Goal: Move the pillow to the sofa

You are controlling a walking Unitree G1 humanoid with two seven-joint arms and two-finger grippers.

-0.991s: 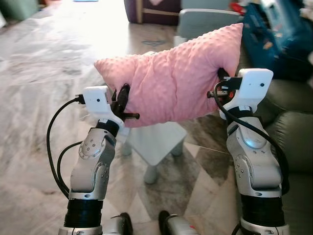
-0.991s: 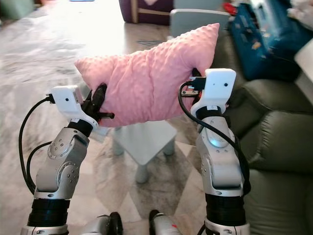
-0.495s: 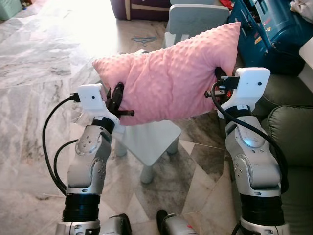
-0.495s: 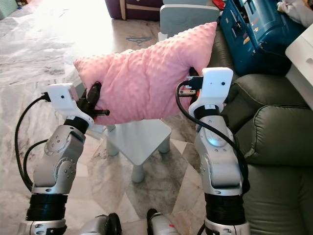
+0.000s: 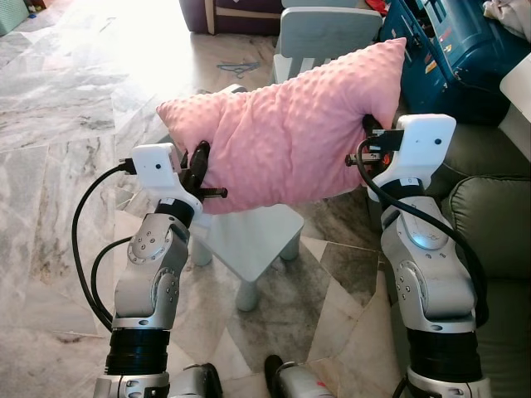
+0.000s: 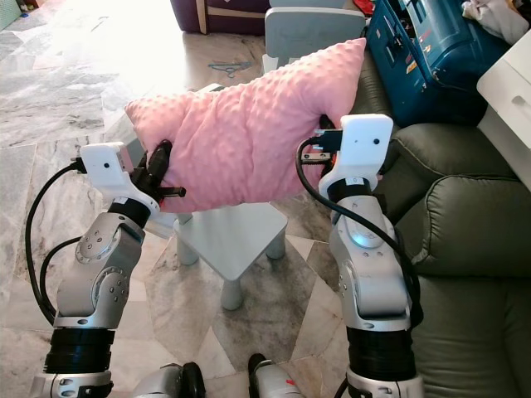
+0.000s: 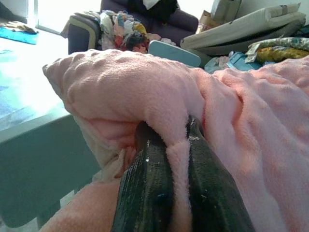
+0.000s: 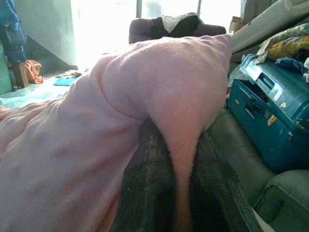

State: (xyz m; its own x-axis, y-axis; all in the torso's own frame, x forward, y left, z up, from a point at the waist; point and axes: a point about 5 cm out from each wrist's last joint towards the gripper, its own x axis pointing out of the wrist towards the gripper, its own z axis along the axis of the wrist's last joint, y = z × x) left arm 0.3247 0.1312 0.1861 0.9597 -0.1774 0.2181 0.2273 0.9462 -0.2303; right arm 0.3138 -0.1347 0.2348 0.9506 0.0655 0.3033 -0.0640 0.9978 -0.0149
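I hold a pink, bumpy pillow [image 5: 286,133] up in the air in front of me, stretched between both arms. My left gripper [image 5: 202,166] is shut on the pillow's left end, its black fingers [image 7: 149,169] pinching a fold of fabric. At the right end my right gripper [image 5: 369,137] is shut on the pillow, its fingers [image 8: 149,188] squeezing a fold. The dark green sofa [image 6: 469,224] stands to my right, its arm and seat cushions beside my right arm.
A small pale stool [image 5: 249,240] stands on the marble floor [image 5: 58,124] right under the pillow. A blue suitcase [image 6: 423,58] rests at the back right by the sofa. A grey chair [image 5: 328,29] and a purple couch [image 6: 220,15] stand further back.
The camera has swung a little to the right, so more of the sofa shows. The pillow stays gripped at both ends at the same height.
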